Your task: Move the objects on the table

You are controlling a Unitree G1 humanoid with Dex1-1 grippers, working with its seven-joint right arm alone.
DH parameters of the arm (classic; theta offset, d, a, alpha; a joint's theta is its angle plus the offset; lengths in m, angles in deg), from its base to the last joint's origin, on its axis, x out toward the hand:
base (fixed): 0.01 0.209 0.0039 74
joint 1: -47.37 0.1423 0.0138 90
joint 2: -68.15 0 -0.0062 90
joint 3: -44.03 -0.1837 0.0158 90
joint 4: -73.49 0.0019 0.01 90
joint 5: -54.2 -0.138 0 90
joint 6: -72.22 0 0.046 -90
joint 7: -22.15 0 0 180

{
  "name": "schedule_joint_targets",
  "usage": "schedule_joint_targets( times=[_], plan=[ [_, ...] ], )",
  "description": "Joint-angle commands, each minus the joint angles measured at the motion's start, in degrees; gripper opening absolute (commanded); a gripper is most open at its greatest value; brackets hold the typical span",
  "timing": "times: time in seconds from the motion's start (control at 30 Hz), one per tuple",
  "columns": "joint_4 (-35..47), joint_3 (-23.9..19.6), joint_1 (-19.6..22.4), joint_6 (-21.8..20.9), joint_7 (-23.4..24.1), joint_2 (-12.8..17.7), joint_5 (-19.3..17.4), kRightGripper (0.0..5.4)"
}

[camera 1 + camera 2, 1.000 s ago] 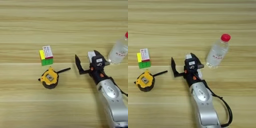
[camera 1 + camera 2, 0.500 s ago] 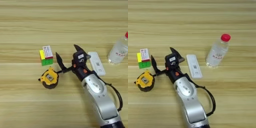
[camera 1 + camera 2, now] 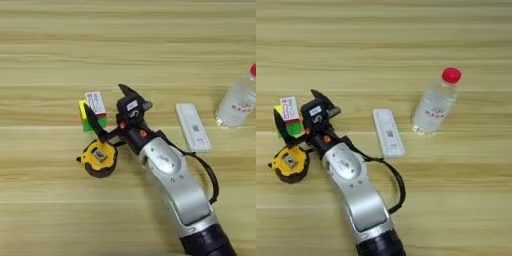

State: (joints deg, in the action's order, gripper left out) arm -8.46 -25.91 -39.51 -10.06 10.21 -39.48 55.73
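With its fingers spread wide around the puzzle cube [image 3: 93,116], just above the tape measure [image 3: 99,157], the right gripper [image 3: 107,107] should centre before closing.

Bright, even room light over the whole bench [image 3: 50,45], no harsh glare.

Shadows are soft and short: the tape measure [image 3: 99,157] drops a faint dark rim at its 6 o'clock, the bottle [image 3: 433,105] only a pale smudge at 6 o'clock. The silver forearm [image 3: 172,180] carries a mild sheen on top. The pincer [image 3: 111,111] looks slightly smeared, and plank lines run straight to the picture edges.
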Motion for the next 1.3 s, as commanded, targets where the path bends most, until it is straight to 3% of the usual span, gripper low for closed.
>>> schedule_joint_targets(
  times=[0.03,0.27,1.13,1.3],
  plan=[
    [-2.0,0.0,4.9,-2.4,-0.2,-2.0,-0.2,5.37],
    [-8.2,-1.1,7.5,-3.9,-0.4,-2.3,-0.4,5.37],
    [-13.7,-3.2,9.4,-5.1,-1.5,-2.8,-1.2,5.37],
    [-13.6,-3.4,9.4,-5.2,-1.7,-2.8,-1.3,4.6]
  ],
)
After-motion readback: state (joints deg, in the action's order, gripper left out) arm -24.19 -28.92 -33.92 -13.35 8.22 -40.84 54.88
